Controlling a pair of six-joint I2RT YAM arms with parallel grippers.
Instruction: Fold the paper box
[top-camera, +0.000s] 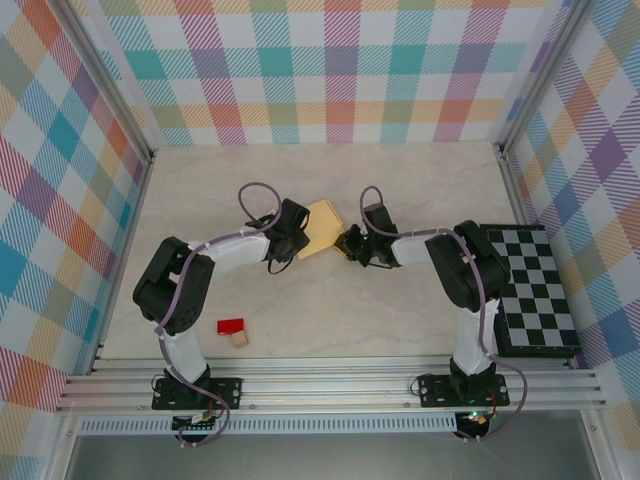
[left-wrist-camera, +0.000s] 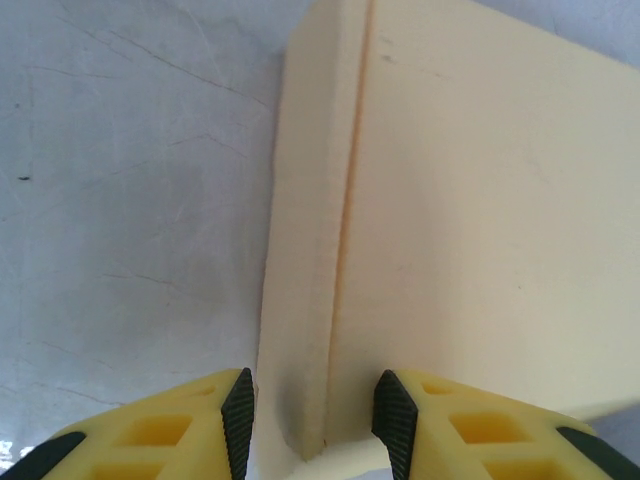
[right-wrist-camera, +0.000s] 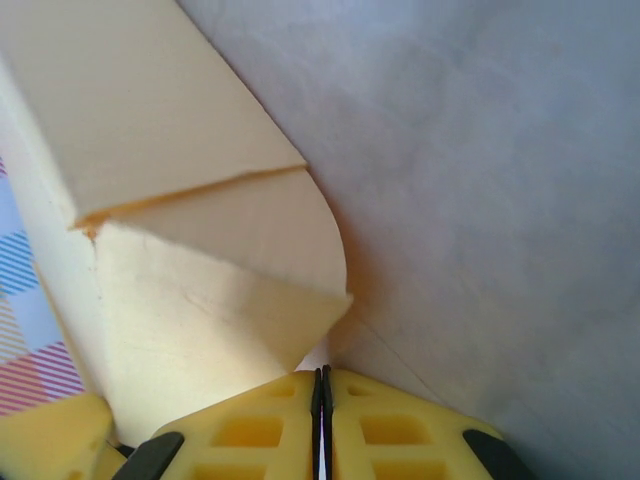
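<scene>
flap closing in hand: left gripper (left-wrist-camera: 310, 415) pinches paper box (top-camera: 320, 228) edge, right gripper (right-wrist-camera: 322, 395) fingers pressed together beside its flap; next, tuck flap.

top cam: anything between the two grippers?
Yes: the paper box sits between the left gripper and the right gripper in the top view, with bare table beyond it.

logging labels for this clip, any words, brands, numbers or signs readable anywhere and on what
None can be read.
The paper box: plain pale card, no print in the top view or either wrist view.
The checkerboard: black and white squares, no characters.
The red block and the wooden cube: too small to tell.
</scene>
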